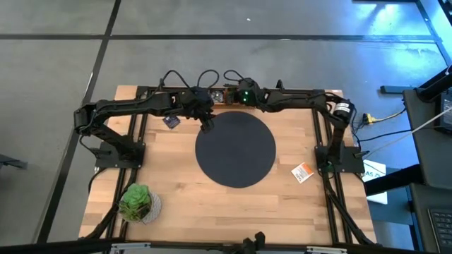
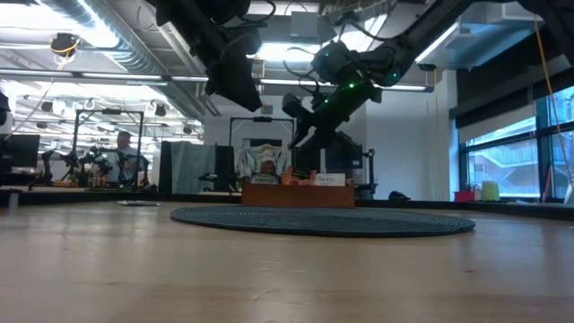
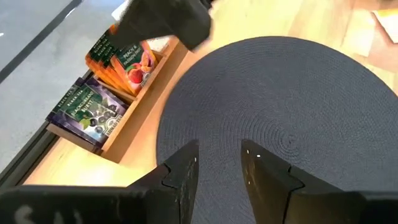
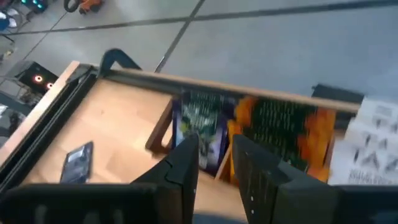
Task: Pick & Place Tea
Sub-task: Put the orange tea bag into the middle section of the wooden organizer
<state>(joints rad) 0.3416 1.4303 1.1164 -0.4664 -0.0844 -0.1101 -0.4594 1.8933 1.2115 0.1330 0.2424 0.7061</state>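
Even, bright ceiling light; soft shadows; right wrist view's tea packets (image 4: pixel 273 134) motion-blurred.

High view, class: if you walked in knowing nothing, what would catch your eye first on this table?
The big black round mat in the table's middle, with both dark arms meeting over its far edge. There the right gripper hovers above a wooden tray of purple and orange tea packets, and a green plant sits at the near left corner.

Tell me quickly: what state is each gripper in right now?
Left gripper: open, empty, above the black mat.
Right gripper: open, holding nothing, above the tea packets in the wooden box.
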